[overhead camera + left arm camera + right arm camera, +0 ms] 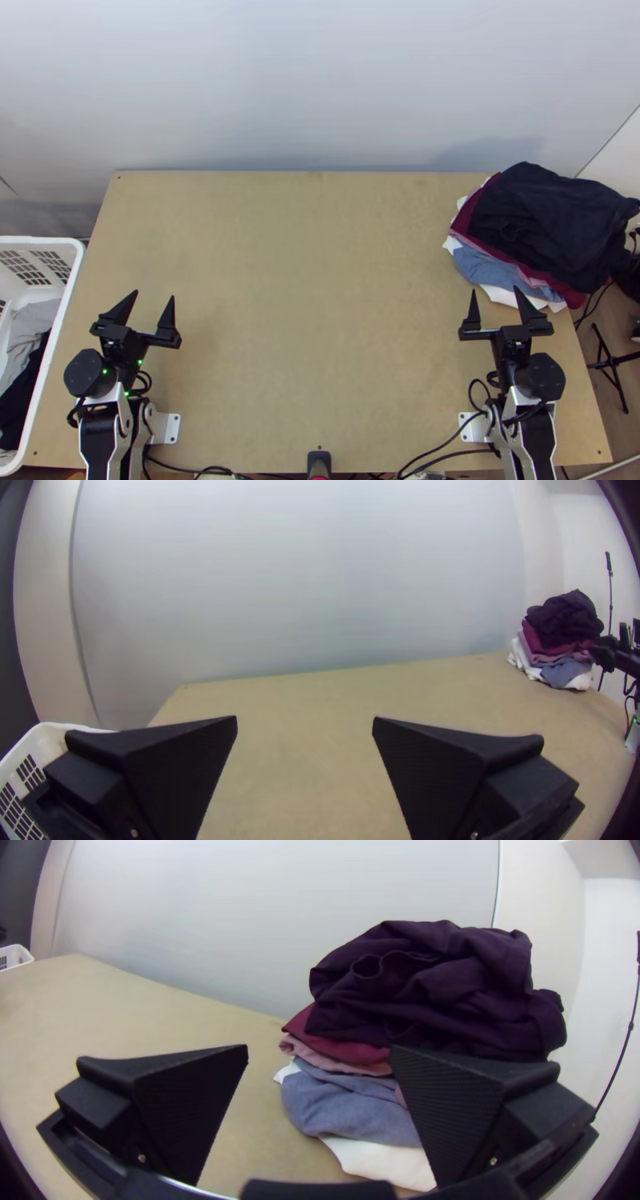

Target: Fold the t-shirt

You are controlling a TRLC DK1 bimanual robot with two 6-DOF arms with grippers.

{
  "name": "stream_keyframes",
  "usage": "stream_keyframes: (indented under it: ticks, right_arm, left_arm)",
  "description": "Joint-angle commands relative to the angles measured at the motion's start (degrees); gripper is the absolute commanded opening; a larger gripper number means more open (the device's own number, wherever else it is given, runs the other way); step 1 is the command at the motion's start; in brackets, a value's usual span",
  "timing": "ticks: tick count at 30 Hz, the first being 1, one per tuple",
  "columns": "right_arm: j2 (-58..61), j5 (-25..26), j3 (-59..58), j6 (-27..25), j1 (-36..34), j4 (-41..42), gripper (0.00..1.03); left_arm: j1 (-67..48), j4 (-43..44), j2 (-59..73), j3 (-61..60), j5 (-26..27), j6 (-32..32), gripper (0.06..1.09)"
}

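Left tool (153,296) and right tool (496,292) both spread, parked above the tabletop (320,280).
Clothes pile (492,268) stacked at the tabletop's far right corner; bunched dark garment (552,220) laid on top, maroon, pink, blue and white cloth layered under it. T-shirt can't be singled out. More clothes held in white basket (61,320), beside the left edge.
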Motion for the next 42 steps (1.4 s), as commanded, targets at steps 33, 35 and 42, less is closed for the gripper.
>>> stream_keyframes:
  ticks: [33, 35, 42]
  right_arm:
    - [60.92, 5.19, 79.20, -3.69, 4.18, -48.15, 0.98]
    - [65.40, 5.28, 85.27, -3.42, 6.11, -52.99, 0.98]
    - [71.11, 5.36, 96.96, 1.23, 7.08, -56.59, 0.98]
  left_arm:
    - [59.48, -48.80, 84.56, 75.24, 12.40, 24.80, 1.03]
    - [63.52, -47.22, 90.36, 78.23, 10.37, 27.44, 1.03]
    - [68.18, -45.37, 108.47, 81.74, -5.80, 38.16, 1.03]
